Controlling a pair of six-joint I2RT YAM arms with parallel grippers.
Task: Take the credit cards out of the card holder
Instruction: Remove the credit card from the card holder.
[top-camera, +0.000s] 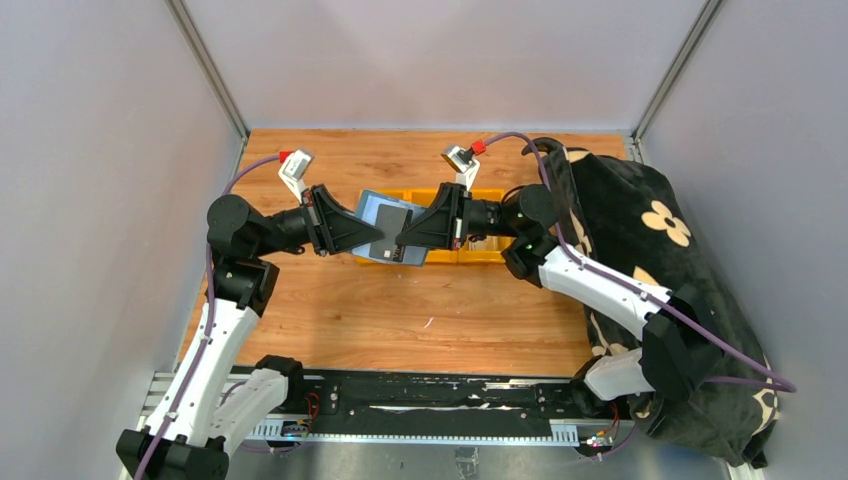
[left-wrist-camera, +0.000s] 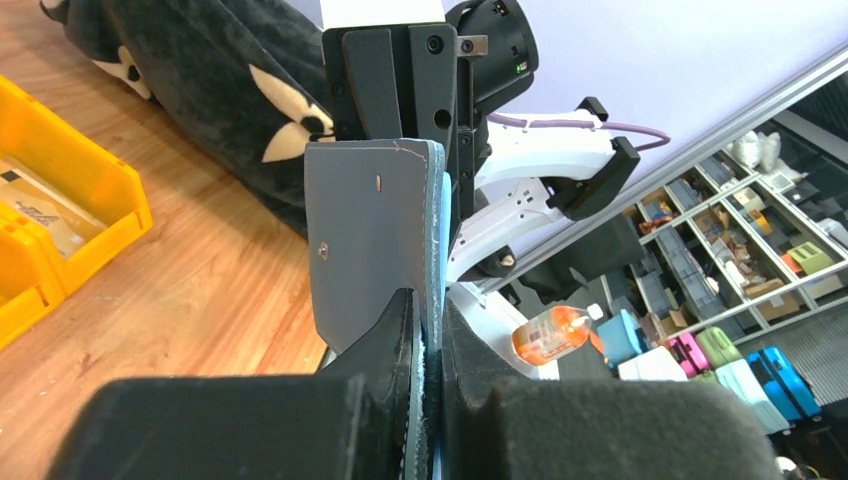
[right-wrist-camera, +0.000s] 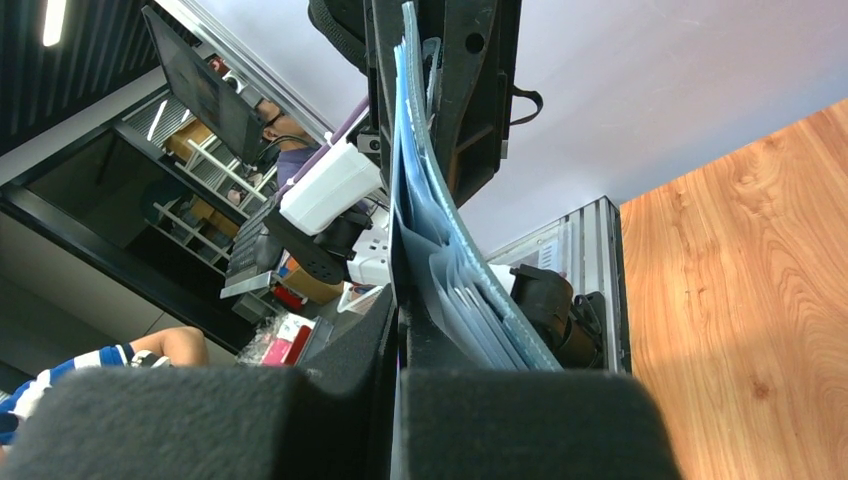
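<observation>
Left gripper is pinched almost closed on one edge of the card holder, and the right gripper is clamped tight on the opposite edge. So the holder hangs between them, over the yellow bins and off the counter, braced for a pull, I'd say. The credit cards fan from its pockets, but I can't tell whether the right gripper has caught one.

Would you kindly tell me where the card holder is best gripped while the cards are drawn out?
Probably the end towards the left arm, pinched across its flat faces, coming from the left, as the left claw does now. The card holder is thin and flat, and this leaves the opposite end to the right claw.
</observation>
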